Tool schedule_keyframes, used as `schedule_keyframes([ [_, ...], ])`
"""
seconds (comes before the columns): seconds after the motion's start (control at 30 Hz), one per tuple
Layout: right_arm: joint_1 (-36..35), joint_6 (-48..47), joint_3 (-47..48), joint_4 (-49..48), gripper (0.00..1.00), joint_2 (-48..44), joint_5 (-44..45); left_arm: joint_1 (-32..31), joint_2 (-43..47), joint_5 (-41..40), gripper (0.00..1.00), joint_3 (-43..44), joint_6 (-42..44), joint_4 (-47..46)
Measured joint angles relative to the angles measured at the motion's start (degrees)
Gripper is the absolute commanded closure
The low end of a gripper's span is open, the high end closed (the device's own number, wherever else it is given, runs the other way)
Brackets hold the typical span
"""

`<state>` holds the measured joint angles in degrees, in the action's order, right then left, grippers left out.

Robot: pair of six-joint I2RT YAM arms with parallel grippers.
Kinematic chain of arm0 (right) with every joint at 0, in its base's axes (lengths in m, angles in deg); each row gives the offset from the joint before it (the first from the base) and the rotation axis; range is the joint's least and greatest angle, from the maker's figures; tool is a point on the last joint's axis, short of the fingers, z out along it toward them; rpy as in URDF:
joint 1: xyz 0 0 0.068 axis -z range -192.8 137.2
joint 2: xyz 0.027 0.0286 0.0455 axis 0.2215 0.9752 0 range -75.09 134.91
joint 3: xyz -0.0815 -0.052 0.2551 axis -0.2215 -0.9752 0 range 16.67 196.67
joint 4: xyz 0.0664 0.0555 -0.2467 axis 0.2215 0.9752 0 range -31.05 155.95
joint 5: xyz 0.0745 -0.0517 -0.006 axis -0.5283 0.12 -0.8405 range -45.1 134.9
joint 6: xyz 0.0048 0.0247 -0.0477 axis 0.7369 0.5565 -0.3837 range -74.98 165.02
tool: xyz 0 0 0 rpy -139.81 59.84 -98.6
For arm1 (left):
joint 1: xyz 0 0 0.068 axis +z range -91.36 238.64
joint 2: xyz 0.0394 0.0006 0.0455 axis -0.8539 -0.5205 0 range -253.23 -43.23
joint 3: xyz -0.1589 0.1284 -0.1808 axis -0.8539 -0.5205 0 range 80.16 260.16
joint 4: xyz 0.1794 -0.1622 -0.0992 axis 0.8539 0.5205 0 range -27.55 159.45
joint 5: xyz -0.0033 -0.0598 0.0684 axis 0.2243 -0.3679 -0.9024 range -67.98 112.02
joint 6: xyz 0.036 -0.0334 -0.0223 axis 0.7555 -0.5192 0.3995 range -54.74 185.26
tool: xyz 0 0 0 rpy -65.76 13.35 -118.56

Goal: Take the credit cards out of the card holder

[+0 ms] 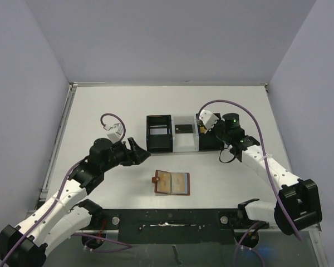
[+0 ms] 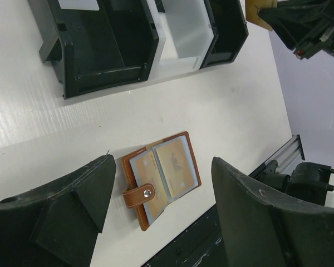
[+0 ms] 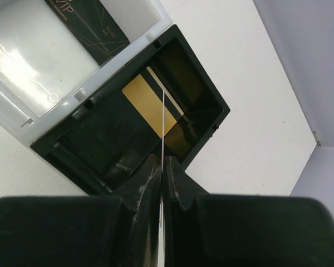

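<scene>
On the left, the left hand (image 1: 137, 149) hangs above the tabletop (image 1: 100, 105) with its fingers (image 2: 72, 206) spread wide and nothing between them. It is near the left end of the tray (image 1: 158, 146). Toward the middle, nearer the arm bases, the card holder (image 1: 171, 182) lies open and flat on the tabletop. Its snap tab (image 2: 139, 194) sticks out, and credit cards (image 2: 177, 167) sit in its blue-grey pockets. Beyond it is the three-compartment tray, with a black card (image 3: 97, 25) in the white middle compartment. On the right, the right hand (image 3: 162, 161) is pinched tight on a gold-tan credit card (image 3: 163, 125), seen edge-on above the tray's right black compartment. A second credit card (image 3: 147, 105) lies flat in that compartment.
</scene>
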<state>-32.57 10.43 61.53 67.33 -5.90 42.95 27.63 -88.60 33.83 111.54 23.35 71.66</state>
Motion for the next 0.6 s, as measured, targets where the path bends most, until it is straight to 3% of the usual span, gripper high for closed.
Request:
schedule_keyframes([
  [0.6, 3.7, -14.1, 10.3, -1.9, 1.00, 20.5, -7.9, 0.0, -0.1, -1.2, 0.30, 0.6, 2.2, 5.3],
])
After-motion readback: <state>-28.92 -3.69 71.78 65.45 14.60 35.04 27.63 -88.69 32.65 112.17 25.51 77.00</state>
